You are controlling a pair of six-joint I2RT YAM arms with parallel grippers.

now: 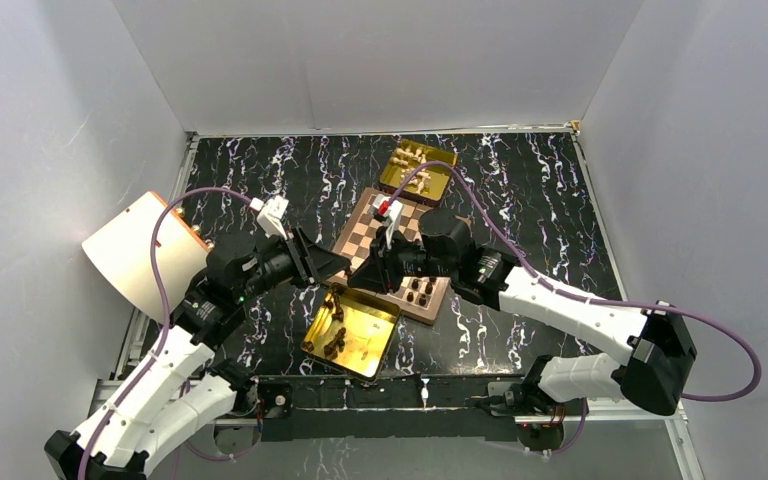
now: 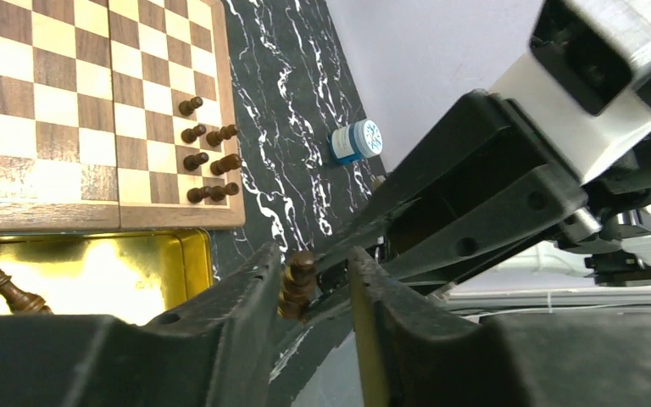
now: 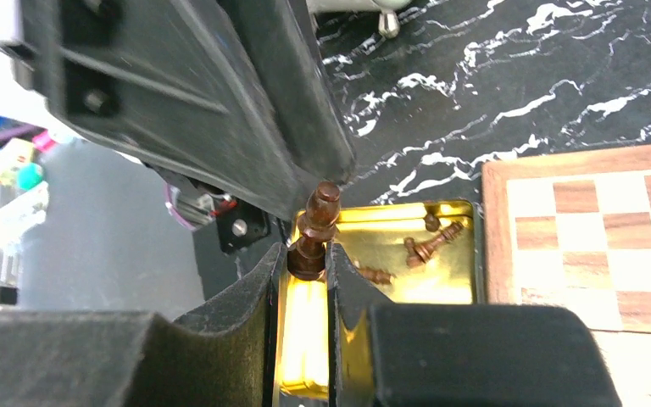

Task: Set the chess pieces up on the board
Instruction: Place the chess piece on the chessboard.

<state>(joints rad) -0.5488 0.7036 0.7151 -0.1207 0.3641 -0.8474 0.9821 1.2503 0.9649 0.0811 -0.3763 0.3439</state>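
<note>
My two grippers meet tip to tip over the gap between the board (image 1: pixel 357 235) and the near gold tray (image 1: pixel 358 340). My right gripper (image 3: pixel 308 259) is shut on the base of a dark brown chess piece (image 3: pixel 315 225), which sticks out from its fingertips. In the left wrist view that piece (image 2: pixel 297 284) lies between the parted fingers of my left gripper (image 2: pixel 314 259). It is against the left finger, with a gap to the right one. Several dark pieces (image 2: pixel 208 161) stand on the board's near right corner (image 1: pixel 420 292). More dark pieces (image 3: pixel 428 242) lie in the near tray.
A second gold tray (image 1: pixel 417 168) with cream pieces sits beyond the board. A small white bottle with a blue cap (image 2: pixel 356 140) stands on the black marbled table to the right of the board. A beige panel (image 1: pixel 135 250) leans at the left. White walls enclose the table.
</note>
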